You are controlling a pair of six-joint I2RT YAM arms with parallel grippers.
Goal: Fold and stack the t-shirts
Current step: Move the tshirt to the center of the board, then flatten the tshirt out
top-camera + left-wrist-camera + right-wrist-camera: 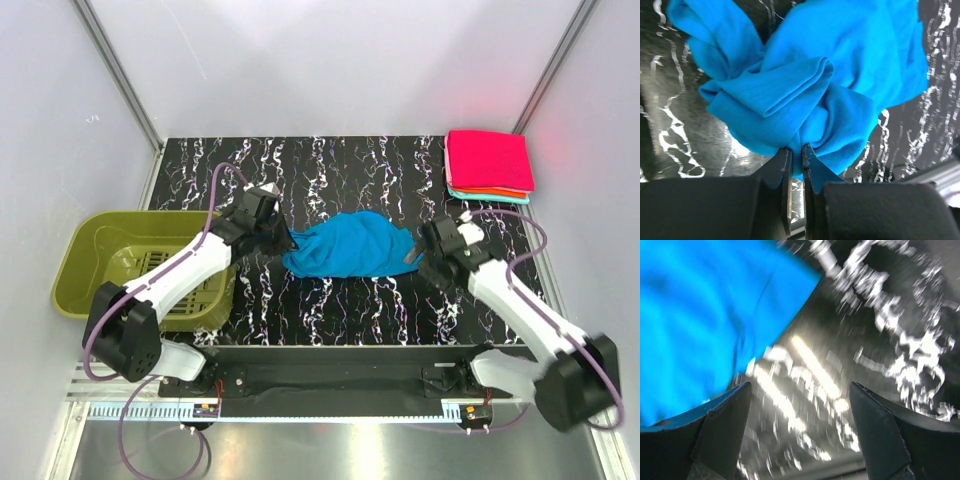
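Currently the blue t-shirt [350, 247] is seen crumpled near the middle of the black, white-veined tabletop [350, 310], bunched into loose folds and not laid flat. Its left end is pinched by the left tool [283, 238]; in the left wrist view the jaws of that tool [796, 151] are drawn almost together with a thin edge of blue cloth [805, 95] caught between them, and the rest of the shirt is piled just beyond the fingertips. The right tool [425, 252] is placed at the shirt's right end; in the right wrist view, which is blurred, its jaws [797, 387] are spread wide with only bare tabletop between them, and the blue cloth [700, 325] is seen beside the left finger, contact not discernible. A folded stack is kept at the far right corner of the tabletop: magenta-pink t-shirt [488, 160] on top, orange t-shirt [497, 192] under it, pale teal t-shirt [500, 199] at the bottom, edges only visible. An olive-green plastic basket [90, 235] is located at the left side, partly covered by the left arm.
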